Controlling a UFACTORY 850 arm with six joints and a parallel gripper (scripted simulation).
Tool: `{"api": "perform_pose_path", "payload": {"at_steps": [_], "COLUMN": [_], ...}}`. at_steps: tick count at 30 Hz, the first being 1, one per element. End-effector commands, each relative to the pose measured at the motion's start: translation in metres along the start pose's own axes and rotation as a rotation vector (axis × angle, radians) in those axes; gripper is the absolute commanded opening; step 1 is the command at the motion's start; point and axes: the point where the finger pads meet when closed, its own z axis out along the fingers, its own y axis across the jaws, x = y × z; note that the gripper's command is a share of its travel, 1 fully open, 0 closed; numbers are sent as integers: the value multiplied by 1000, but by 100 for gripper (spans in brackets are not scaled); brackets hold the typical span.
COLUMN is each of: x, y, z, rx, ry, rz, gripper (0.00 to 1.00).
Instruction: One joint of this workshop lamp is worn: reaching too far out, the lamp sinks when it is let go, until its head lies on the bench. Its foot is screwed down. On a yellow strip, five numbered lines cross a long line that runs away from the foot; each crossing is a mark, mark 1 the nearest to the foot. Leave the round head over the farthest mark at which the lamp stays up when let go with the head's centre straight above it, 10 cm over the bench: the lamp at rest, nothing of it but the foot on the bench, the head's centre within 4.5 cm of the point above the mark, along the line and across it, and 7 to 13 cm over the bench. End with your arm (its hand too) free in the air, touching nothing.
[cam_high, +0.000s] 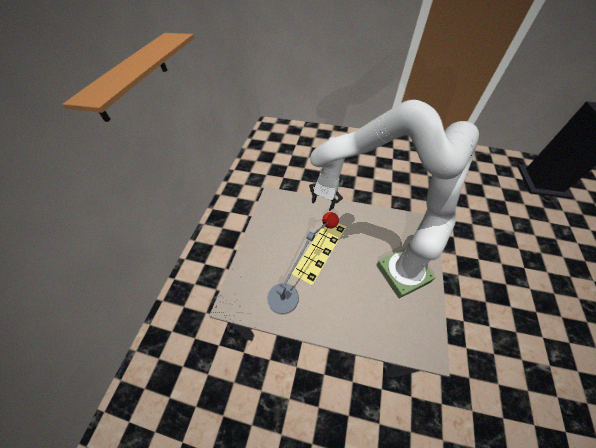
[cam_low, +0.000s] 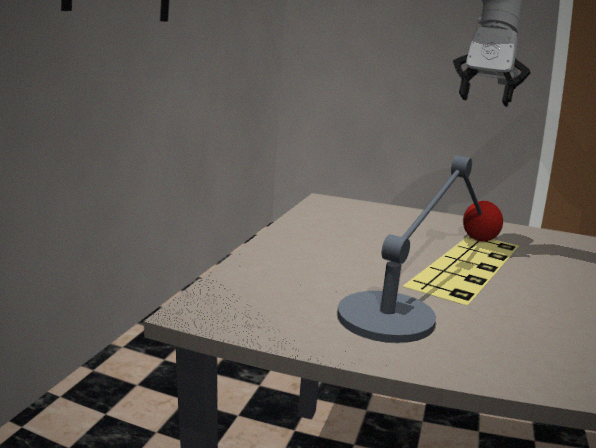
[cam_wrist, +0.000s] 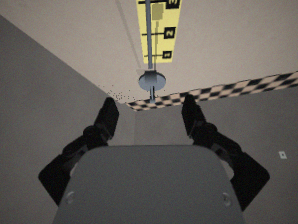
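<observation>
The lamp's red round head (cam_high: 330, 220) (cam_low: 483, 221) lies on the bench's far part, at the numbered strip's far end near mark 5. The elbow (cam_high: 310, 236) (cam_low: 461, 166) stands higher than the head. The grey round foot (cam_high: 283, 305) (cam_low: 365, 320) (cam_wrist: 160, 82) sits at the near end of the yellow strip (cam_high: 306, 267) (cam_low: 450, 281) (cam_wrist: 167, 44). My gripper (cam_high: 323, 204) (cam_low: 485, 101) (cam_wrist: 149, 104) is open and empty, well above the head and apart from it. The head is out of the wrist view.
The bench (cam_high: 360, 320) (cam_low: 280, 280) (cam_wrist: 225, 45) carries the lamp and my arm's green base plate (cam_high: 400, 287), which stands to the strip's right in the top view. An orange shelf (cam_high: 132, 70) is on the wall. A black cabinet (cam_high: 565, 150) stands beyond the bench.
</observation>
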Motion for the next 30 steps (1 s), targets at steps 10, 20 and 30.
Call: {"api": "perform_pose_path", "payload": {"at_steps": [10,20,30], "x": [-45,-82,-111], "y": [0,0,0], "z": [12,23,32], "rx": [2,2,2], "ry": [0,0,-1], "rz": [-1,-1,-1], "gripper": [100,100,100]}}
